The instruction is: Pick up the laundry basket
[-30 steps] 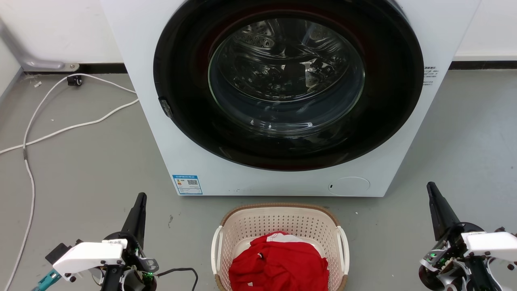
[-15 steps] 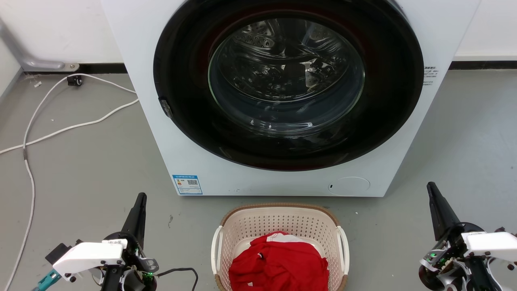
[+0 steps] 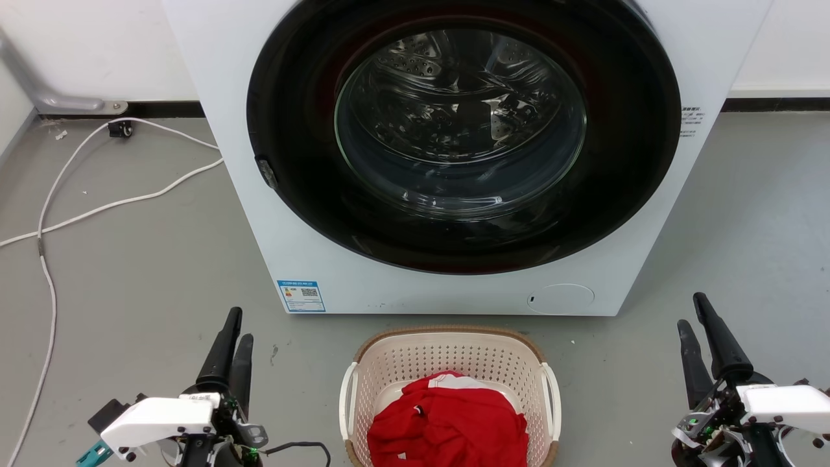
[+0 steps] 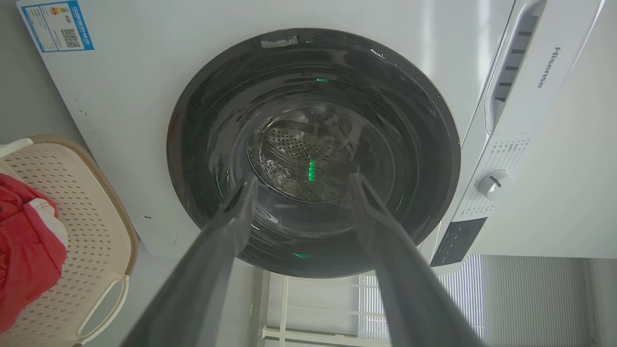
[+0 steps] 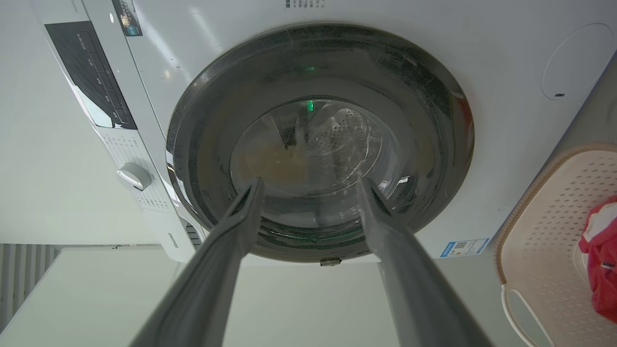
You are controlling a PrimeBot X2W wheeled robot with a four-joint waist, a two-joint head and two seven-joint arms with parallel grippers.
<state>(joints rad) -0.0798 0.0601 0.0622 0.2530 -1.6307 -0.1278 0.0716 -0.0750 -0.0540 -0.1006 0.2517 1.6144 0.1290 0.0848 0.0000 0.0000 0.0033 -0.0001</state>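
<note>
1. Left gripper (image 3: 238,324): lower left of the head view, its two dark fingers apart and pointing up the frame, holding nothing. In the left wrist view the gap (image 4: 302,177) frames the washer door.
2. Right gripper (image 3: 690,310): lower right of the head view, fingers likewise spread and empty. The right wrist view (image 5: 309,180) shows the same spread.
3. Laundry basket (image 3: 447,355): bottom centre of the head view, standing upright on the grey floor (image 3: 142,272). It lies between the two grippers and well apart from each. Cream perforated walls, brown rim, a white handle on either side.
4. Red garment (image 3: 447,425): crumpled inside the basket, with some white cloth showing at its top edge.
5. Washing machine (image 3: 253,214): white, just beyond the basket, filling the upper centre. The round dark door (image 3: 460,130) is shut, with a blue label (image 3: 300,296) at the lower left of the front.
6. White cable (image 3: 97,209): trailing across the floor at the left of the frame.
</note>
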